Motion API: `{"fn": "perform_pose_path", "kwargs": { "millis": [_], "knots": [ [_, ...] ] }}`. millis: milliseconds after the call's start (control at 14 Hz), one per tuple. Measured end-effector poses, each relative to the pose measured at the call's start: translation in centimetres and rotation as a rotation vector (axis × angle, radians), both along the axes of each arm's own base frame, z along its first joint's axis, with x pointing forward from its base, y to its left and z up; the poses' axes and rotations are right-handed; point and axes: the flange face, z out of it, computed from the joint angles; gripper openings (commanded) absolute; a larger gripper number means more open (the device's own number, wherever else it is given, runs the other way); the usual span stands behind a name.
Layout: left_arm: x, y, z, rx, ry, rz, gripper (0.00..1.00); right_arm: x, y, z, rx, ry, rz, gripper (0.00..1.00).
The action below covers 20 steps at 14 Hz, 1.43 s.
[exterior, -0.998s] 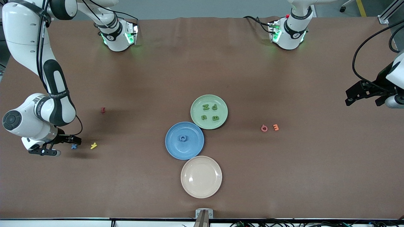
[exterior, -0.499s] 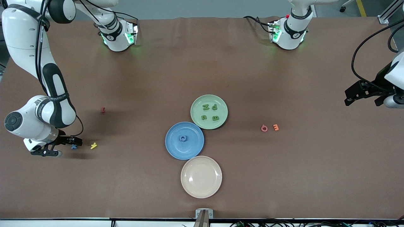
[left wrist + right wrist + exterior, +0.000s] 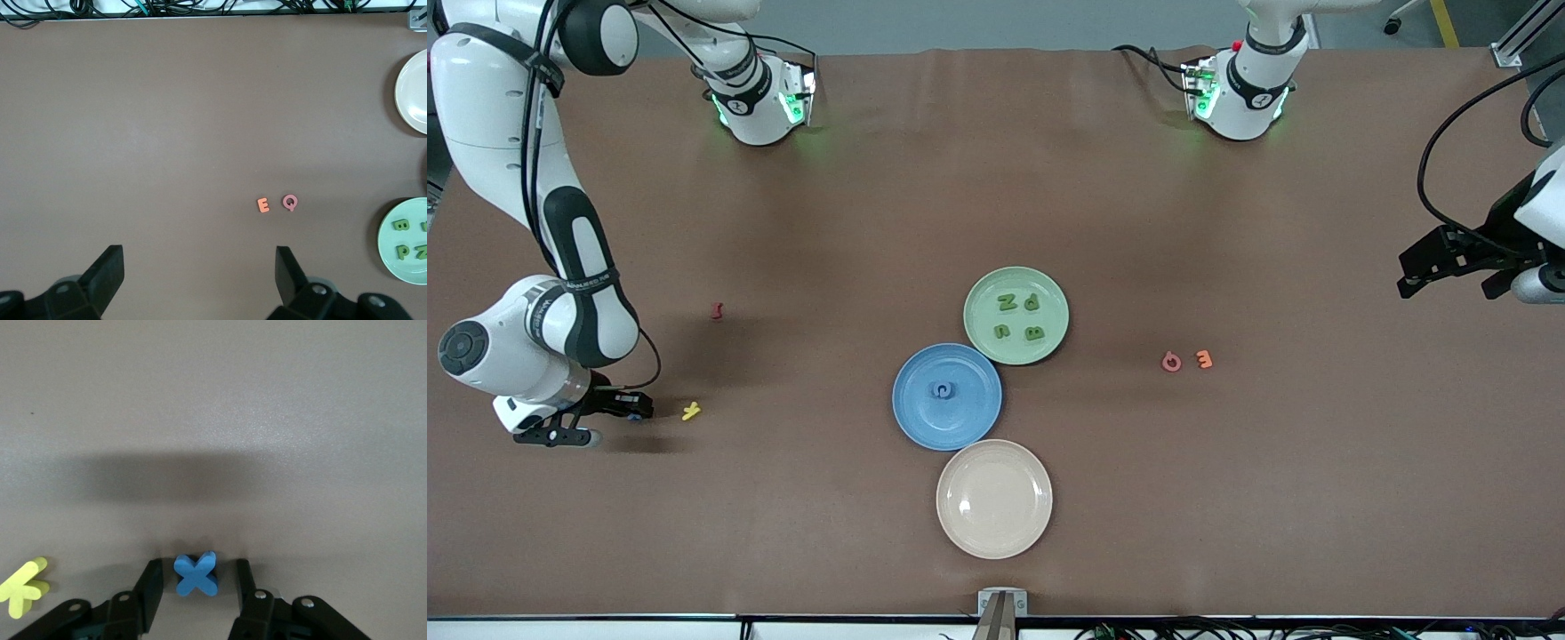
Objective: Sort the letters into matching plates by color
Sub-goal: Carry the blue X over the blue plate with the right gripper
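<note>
A blue X letter (image 3: pixel 196 575) lies on the table near the right arm's end. My right gripper (image 3: pixel 197 568) is down at the table and straddles it, open, with a narrow gap on each side. In the front view the right gripper (image 3: pixel 639 411) covers most of that letter. The blue plate (image 3: pixel 925 418) holds one blue letter (image 3: pixel 942 390). The green plate (image 3: pixel 1049 293) holds several green letters (image 3: pixel 1007 302). My left gripper (image 3: pixel 1409 286) waits open and empty over the left arm's end of the table, and its wrist view shows the left gripper (image 3: pixel 199 257) with fingers wide apart.
A yellow letter (image 3: pixel 691 411) lies right beside the right gripper. A red letter (image 3: pixel 716 310) sits farther from the camera. A pink Q (image 3: pixel 1171 362) and an orange E (image 3: pixel 1204 359) lie toward the left arm's end. A cream plate (image 3: pixel 994 499) is nearest the camera.
My right gripper has come down onto the blue X and its fingers have narrowed round it, so the letter barely shows in the front view. The left arm has not moved.
</note>
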Motion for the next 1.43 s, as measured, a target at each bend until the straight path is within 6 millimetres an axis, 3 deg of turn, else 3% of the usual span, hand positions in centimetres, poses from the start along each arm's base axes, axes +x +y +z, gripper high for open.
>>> {"fn": "perform_pose_path", "kwargs": {
  "millis": [214,499,642,784,1070,1426],
  "knots": [
    [0.0,0.1,0.0,-0.001,-0.001,0.001,1.00,0.1,-0.1,0.2,-0.002,-0.005,0.000,0.04],
    [-0.1,0.1,0.2,-0.002,-0.023,0.001,1.00,0.4,0.6,0.3,0.004,-0.008,0.009,0.00],
    [-0.3,0.1,0.1,-0.001,-0.030,0.002,1.00,1.1,2.6,0.7,0.018,-0.011,0.005,0.00],
    [-0.8,0.1,0.1,-0.001,-0.030,0.002,1.00,2.3,6.3,2.0,0.045,0.020,-0.033,0.00],
    [-2.4,0.1,0.8,0.002,-0.031,0.002,1.00,4.2,16.0,5.0,0.077,0.063,-0.163,0.00],
    [-3.3,0.0,0.7,0.006,0.015,0.000,1.00,3.6,32.1,8.0,0.085,0.112,-0.376,0.00]
  ]
}}
